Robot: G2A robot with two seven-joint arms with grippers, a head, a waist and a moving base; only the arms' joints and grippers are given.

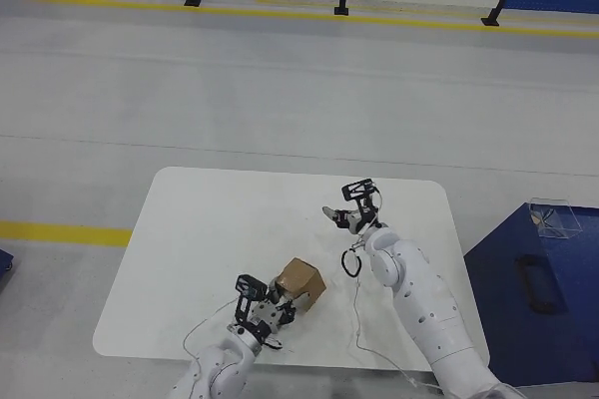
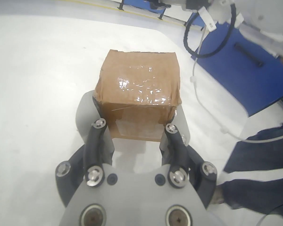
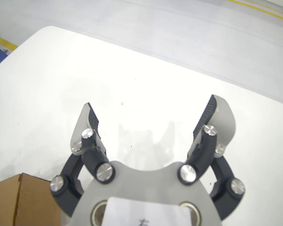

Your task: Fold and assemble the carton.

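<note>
- The carton sits near the bench's front edge, clasped at its sides by the left hand; a hard squeeze could dent its walls.
- A push might slide it off the edge.
- The right hand, spread wide and well apart, offers no brace.

You are looking at a white table with a blue cabinet standing just beside it and a clear container resting on that cabinet.
</note>
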